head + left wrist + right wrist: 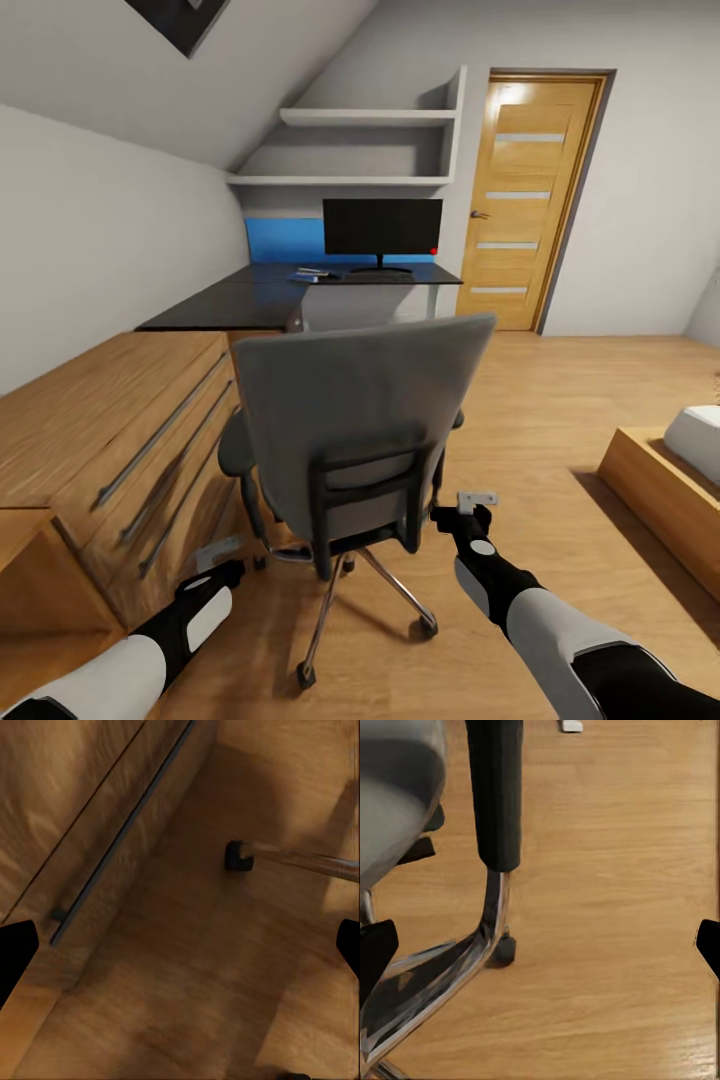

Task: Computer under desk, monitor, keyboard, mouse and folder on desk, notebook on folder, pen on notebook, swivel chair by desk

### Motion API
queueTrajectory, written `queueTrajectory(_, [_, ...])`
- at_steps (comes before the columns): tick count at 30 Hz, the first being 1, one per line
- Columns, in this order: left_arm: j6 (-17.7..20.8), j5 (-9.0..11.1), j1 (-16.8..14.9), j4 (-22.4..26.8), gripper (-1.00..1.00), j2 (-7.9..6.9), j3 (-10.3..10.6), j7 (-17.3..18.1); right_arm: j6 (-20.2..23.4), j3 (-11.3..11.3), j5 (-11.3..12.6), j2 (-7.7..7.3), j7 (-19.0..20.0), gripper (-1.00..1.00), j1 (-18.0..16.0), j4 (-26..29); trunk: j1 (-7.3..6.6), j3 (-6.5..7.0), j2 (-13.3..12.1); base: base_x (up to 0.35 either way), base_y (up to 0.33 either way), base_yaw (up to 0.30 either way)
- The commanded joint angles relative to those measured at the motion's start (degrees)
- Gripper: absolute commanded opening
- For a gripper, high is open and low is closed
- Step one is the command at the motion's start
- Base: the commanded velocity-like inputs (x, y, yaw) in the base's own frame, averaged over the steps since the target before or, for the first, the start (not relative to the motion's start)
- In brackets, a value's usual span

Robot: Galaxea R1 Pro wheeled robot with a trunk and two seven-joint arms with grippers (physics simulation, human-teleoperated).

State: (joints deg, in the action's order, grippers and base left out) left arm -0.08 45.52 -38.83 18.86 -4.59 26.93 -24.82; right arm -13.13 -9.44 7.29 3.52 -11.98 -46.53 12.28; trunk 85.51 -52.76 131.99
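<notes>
From the head camera I see the bedroom's wood floor [560, 400] spread ahead, with sloped grey walls and the wooden door [527, 205] at about one o'clock. The black desk [270, 298] sits in the far corner at twelve o'clock, under wall shelves [350, 150]. Along my nine o'clock runs a light-wood drawer chest [110, 440] with bar handles; a bed corner [680, 470] shows at three o'clock.

The swivel chair [365, 420] stands directly in front of me, its tall grey back facing the camera, between me and the desk — near the chest, well apart from the desk's far end. I cannot tell what lies on its seat, since the back hides it.

The monitor [382, 228] stands upright on the desk at twelve o'clock, a blue panel [283, 240] behind it. Just beside its base, toward eleven o'clock, lie some flat items too small to identify.

My left gripper [222, 552] hangs low at seven o'clock beside the chest; in its wrist view the fingers are spread wide with only floor, a drawer handle and a chair caster [239, 856] between them — released, empty. My right gripper [476, 498] is at five o'clock, just beside the chair's armrest [496, 791]; its wrist view shows the jaws wide apart, holding nothing.
</notes>
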Motion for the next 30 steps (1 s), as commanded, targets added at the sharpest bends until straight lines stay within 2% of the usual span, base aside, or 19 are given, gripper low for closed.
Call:
queueTrajectory(1, [-0.01, 0.47, -0.02, 0.13, 1.0, -0.07, 0.49, -0.4, -0.23, -0.49, 0.61, 0.0, -0.24, 1.0, -0.05, -0.07, 0.02, -0.02, 0.02, 0.268, -0.131, -0.153])
queueTrajectory(19, [-0.29, 0.45, -0.02, 0.13, 1.0, -0.07, 0.49, -0.46, -0.23, -0.49, 0.45, -0.09, -0.15, 1.0, -0.05, -0.07, 0.02, 0.27, 0.02, 0.28, -0.144, -0.078])
queueTrajectory(24, [-3.03, 0.45, -0.02, -0.33, 1.0, 0.07, 0.55, -0.49, -0.23, -0.49, 0.43, -0.09, -0.15, 1.0, -0.05, -0.07, 0.02, 0.46, 0.02, 0.285, -0.144, -0.13])
queueTrajectory(30, [-3.65, 0.45, -0.02, -0.72, 1.0, 0.34, 0.57, -0.49, -0.23, -0.49, 0.41, -0.02, -0.15, 1.0, -0.05, -0.07, 0.02, 0.74, 0.02, 0.286, -0.144, -0.133])
